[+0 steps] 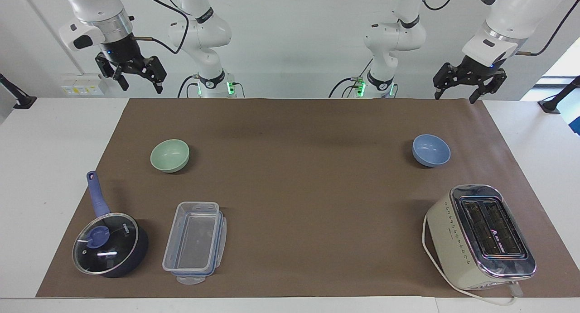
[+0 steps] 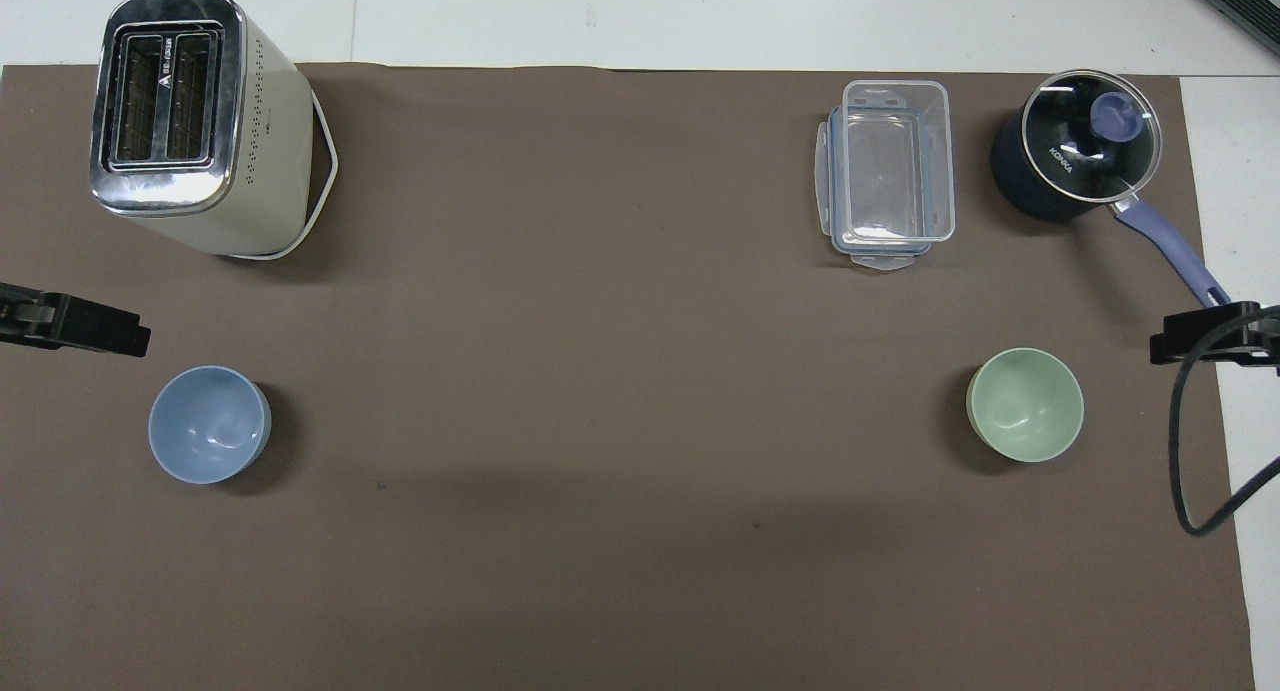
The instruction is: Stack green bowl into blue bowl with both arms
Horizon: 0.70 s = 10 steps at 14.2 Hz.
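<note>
Green bowl (image 1: 170,155) and blue bowl (image 1: 431,150) sit upright, mouths up; both end effectors hang open, empty.

Two bowls (image 1: 170,155) (image 1: 431,150), saucepan (image 1: 111,245), container (image 1: 195,241), toaster (image 1: 480,236).

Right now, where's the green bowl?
The green bowl sits upright on the brown mat toward the right arm's end, nearer the robots than the saucepan and clear container.
</note>
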Available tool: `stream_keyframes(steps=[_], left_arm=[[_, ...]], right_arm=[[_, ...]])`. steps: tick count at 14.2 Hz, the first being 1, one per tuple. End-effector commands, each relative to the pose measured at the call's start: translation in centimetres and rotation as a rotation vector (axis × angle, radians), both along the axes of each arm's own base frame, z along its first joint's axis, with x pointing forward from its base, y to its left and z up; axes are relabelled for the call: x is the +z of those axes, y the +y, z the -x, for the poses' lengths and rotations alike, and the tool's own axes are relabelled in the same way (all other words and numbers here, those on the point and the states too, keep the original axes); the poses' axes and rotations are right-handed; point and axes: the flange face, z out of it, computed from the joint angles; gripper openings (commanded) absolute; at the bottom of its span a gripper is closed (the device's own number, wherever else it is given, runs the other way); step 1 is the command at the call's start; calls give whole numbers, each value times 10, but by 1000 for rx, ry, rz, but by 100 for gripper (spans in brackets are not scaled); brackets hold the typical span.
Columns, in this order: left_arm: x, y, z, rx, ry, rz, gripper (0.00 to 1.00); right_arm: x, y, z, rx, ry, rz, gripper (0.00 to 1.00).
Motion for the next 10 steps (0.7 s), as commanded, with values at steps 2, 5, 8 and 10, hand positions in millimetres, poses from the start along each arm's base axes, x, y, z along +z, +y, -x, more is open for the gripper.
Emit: stream_keyframes(steps=[2,5,8,10], left_arm=[[3,5,9,-26,-20,-9,100],[4,3,9,-27,-26,-7,100],[4,4,9,-23,-23,-8,100],[5,3,9,-24,-23,-8,100]], right_arm=[[3,-2,3,18,6,-7,100],[3,-2,3,18,6,-7,100],[3,-2,3,18,6,-7,100],[3,-2,3,18,6,-7,100]])
